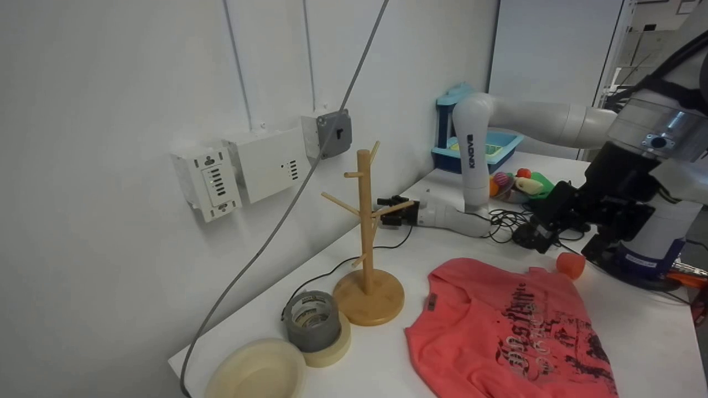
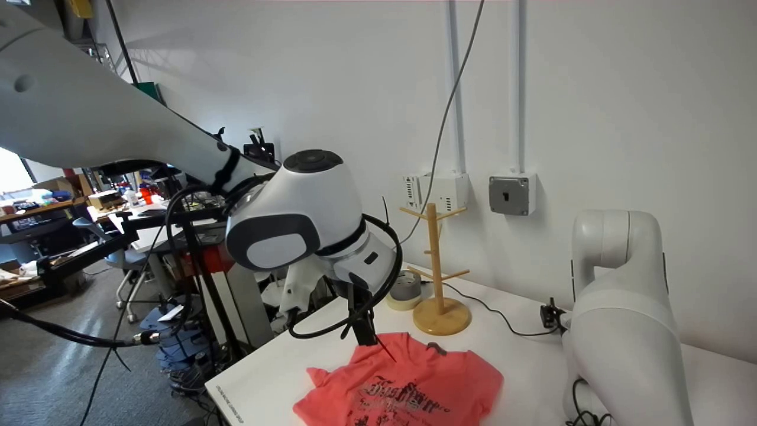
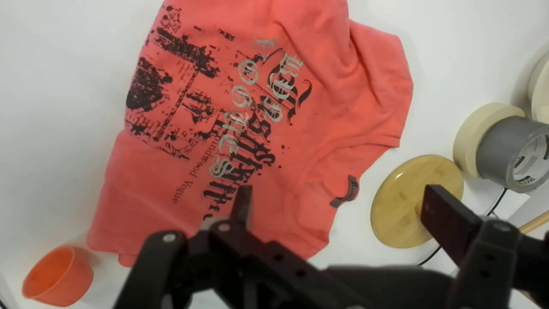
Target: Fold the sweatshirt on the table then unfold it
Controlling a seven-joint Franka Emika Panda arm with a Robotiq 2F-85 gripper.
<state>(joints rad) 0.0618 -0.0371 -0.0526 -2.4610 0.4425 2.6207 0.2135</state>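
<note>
The coral sweatshirt [image 3: 317,116] lies on the white table [image 3: 55,141], its dark printed front facing up. In the wrist view its collar and dark tag point toward the wooden stand, and creases run through the fabric near the upper right. Both exterior views show the sweatshirt [image 1: 475,331] [image 2: 408,373] cut off by the bottom edge. My gripper [image 3: 339,189] is open, jaws wide apart with nothing between them. It hangs above the table, over the collar side as the wrist view has it. In an exterior view the gripper [image 1: 568,247] appears above the orange cup.
A wooden peg stand [image 1: 368,298] rises close to the collar. Beside it are stacked tape rolls [image 1: 315,326] and a cream bowl [image 1: 257,370]. An orange cup [image 1: 571,265] stands by the shirt's edge. A second, white arm [image 1: 473,143] and loose cables occupy the table farther back.
</note>
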